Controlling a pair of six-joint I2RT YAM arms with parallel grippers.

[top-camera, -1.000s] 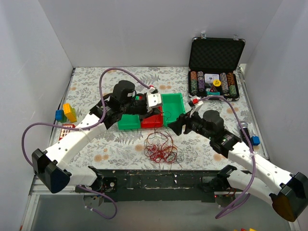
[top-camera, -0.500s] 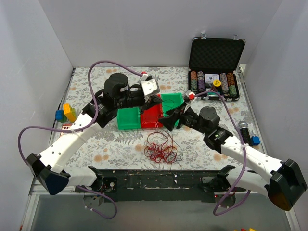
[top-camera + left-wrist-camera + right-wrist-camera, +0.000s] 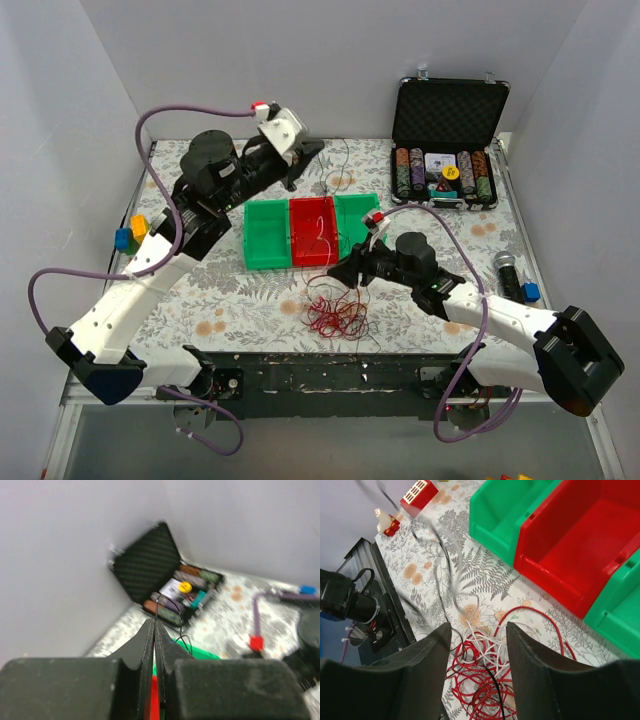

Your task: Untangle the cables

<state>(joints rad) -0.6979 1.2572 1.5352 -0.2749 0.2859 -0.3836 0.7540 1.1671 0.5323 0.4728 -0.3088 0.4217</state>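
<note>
Counter (image 3: 200, 300) under a leaf-print cloth, seen from above, with two white robot arms reaching in from the near edge. An open black case (image 3: 450, 115) of poker chips stands at the far right. Three small bins sit side by side mid-counter: green bin (image 3: 267, 237), red bin (image 3: 315, 230), green again. Just in front of them lie the cables (image 3: 335, 310), a loose knot of red, whitish and dark loops. The left claw (image 3: 318, 152) is raised high beyond the bins, pressed together on one dark strand (image 3: 170, 602) that trails down toward the heap, apparently to draw it up and out of the knot. The right claw (image 3: 479, 630) hangs low over the tangle, spread with nothing between its fingers, probably placed to pin or pick the rest while that strand pulls free.
</note>
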